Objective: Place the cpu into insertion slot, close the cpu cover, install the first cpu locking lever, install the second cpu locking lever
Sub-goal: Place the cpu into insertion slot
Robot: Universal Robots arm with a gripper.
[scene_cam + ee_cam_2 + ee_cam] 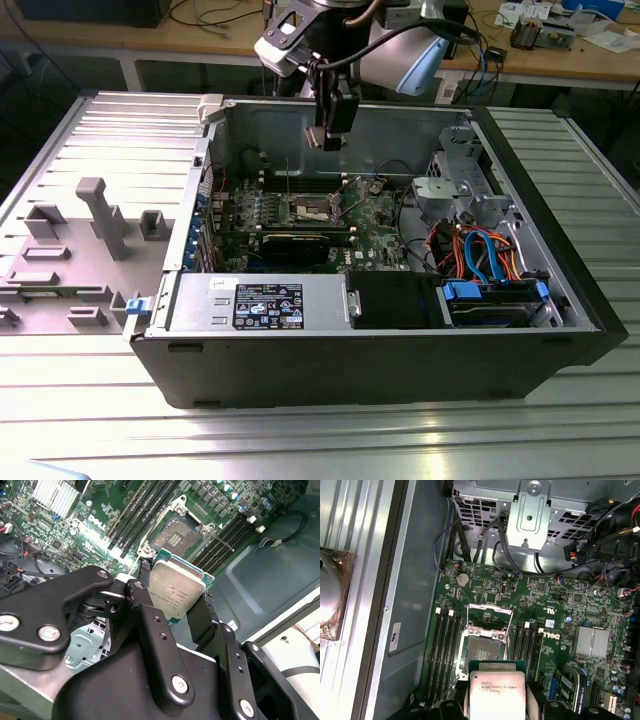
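My gripper [330, 132] hangs inside the open computer case, above the motherboard, and is shut on the cpu. The cpu [177, 592] is a silver-topped square chip with a green rim, pinched at two opposite edges between the black fingers [145, 580]. In the first wrist view the cpu [497, 695] sits in the gripper [497, 705], just short of the insertion slot [482, 650]. The slot [175, 537] lies bare with its tan contact field showing. The cpu cover [490, 609] stands lifted open at the slot's far side. In the exterior view the slot [312, 208] lies below the gripper.
Black memory slots [447, 650] flank the socket on both sides. A black expansion card [295, 245], a power supply [260, 300], a metal drive cage [460, 190] and coloured cables [480, 255] fill the case. Grey fixtures [100, 215] stand on the table at the exterior view's left.
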